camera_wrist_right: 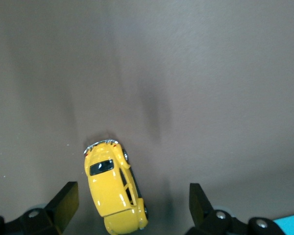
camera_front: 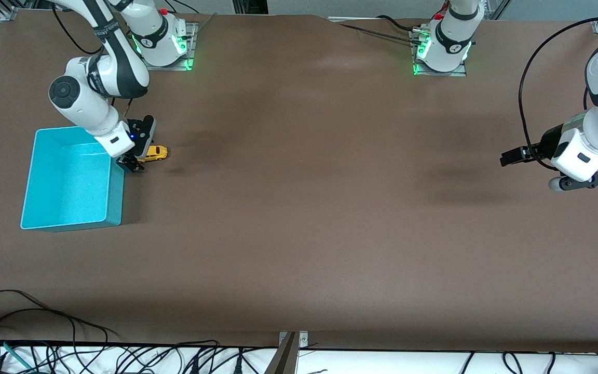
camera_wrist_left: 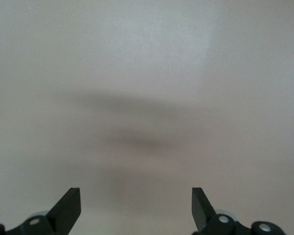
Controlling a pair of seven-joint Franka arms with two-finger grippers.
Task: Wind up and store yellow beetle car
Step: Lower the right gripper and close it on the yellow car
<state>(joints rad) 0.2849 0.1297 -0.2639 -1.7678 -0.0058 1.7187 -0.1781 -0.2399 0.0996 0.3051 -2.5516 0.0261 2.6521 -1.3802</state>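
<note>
The yellow beetle car [camera_front: 155,152] [camera_wrist_right: 113,188] stands on its wheels on the brown table, beside the teal bin [camera_front: 44,208] toward the right arm's end. My right gripper [camera_front: 134,162] [camera_wrist_right: 132,200] is open right over the car's end nearest the bin, with a dark fingertip [camera_wrist_right: 67,198] to each side and not touching it. The car's body lies closer to one fingertip than the other. My left gripper [camera_front: 558,171] [camera_wrist_left: 136,203] is open with nothing between its fingers, waiting over bare table at the left arm's end.
The teal bin holds nothing that I can see and its wall stands close to the right gripper. Cables [camera_front: 70,353] lie along the table edge nearest the front camera. The two arm bases [camera_front: 166,44] stand at the edge farthest from it.
</note>
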